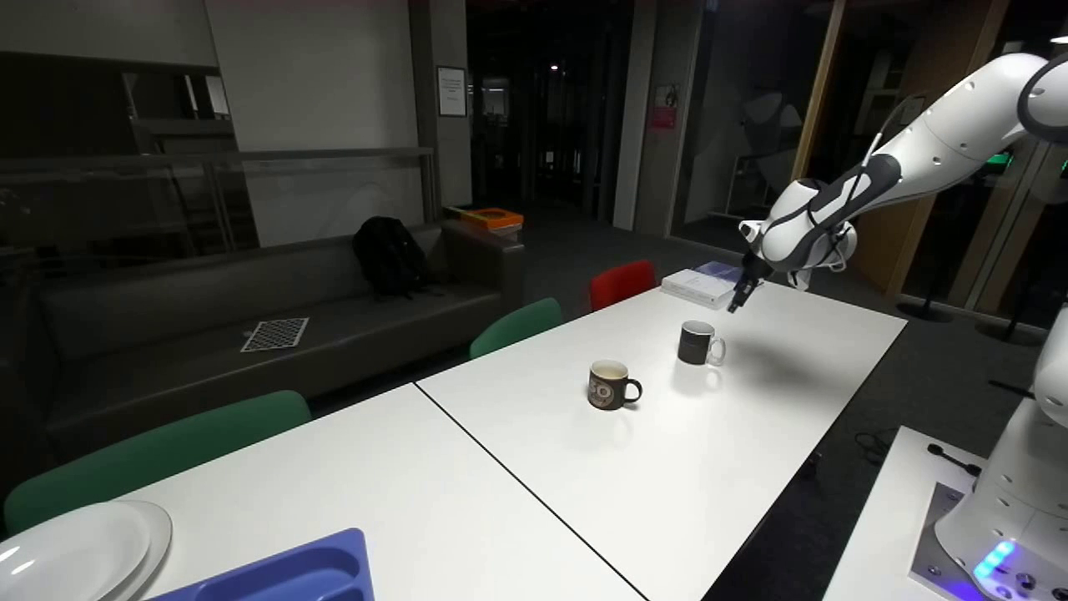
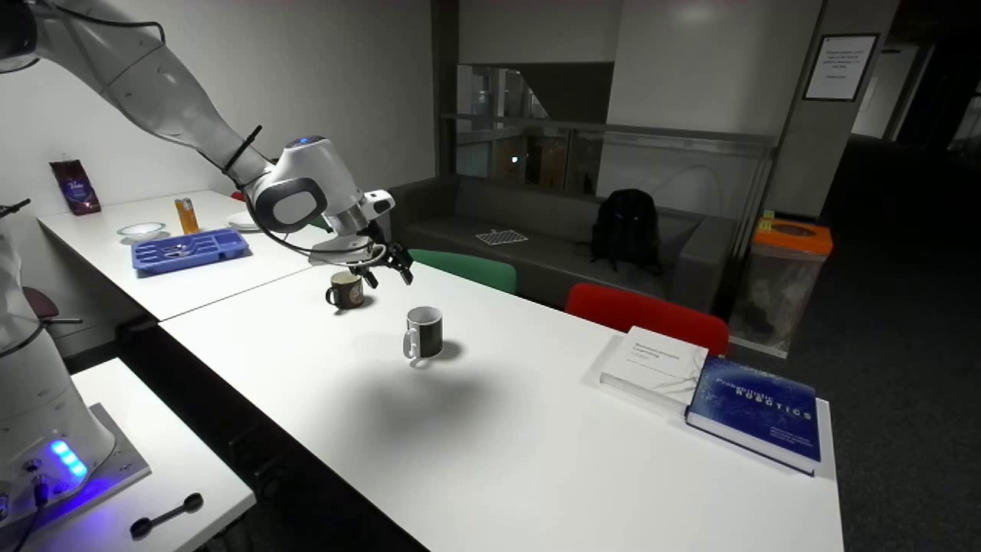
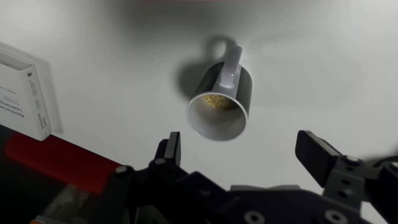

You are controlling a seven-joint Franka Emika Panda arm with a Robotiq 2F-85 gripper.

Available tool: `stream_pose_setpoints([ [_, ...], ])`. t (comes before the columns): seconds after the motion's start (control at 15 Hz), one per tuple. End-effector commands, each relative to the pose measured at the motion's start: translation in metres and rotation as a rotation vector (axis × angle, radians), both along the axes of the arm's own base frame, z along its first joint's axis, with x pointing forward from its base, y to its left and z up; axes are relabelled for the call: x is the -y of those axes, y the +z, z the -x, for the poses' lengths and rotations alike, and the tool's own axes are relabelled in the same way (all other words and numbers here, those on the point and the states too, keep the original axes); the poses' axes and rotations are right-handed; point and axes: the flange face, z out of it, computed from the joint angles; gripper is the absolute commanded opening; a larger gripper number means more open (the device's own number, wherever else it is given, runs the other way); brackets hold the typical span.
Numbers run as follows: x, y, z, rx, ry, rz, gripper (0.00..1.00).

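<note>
In an exterior view, near right, a blue Probabilistic Robotics book (image 2: 755,410) lies beside a white Reinforcement Learning book (image 2: 655,364). Left of them stands a white-handled mug (image 2: 429,333), grain-like bits (image 3: 217,101) inside. Higher up, apart from it, hangs the gripper (image 2: 390,280), released and spread wide. Farther left, a black mug (image 2: 349,292); far back, a backpack (image 2: 627,230) on a sofa (image 2: 548,213).

In both exterior views, a long dark sofa (image 1: 209,338) is standing before a pale wall (image 1: 313,83), and a rail (image 2: 613,129) is running above its back. Green chairs (image 1: 163,453) and a red chair (image 1: 622,285) are standing beside the white tables (image 1: 734,417). A framed notice (image 1: 451,91) is hanging on a grey pillar (image 1: 454,163). The tables are gleaming brightly, while the floor (image 2: 904,368) and the passage (image 1: 584,125) are lying in shadow.
</note>
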Motion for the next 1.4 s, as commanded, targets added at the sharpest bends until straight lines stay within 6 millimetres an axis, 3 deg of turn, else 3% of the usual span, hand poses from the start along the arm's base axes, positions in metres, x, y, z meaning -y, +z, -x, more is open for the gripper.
stream_pose_setpoints([
  [0.0,-0.003,-0.006,-0.002,0.008,0.079,-0.022,1.00],
  [0.67,-0.009,-0.012,-0.005,0.000,0.071,-0.035,1.00],
  [1.33,0.008,-0.042,-0.022,-0.042,0.056,-0.041,1.00],
])
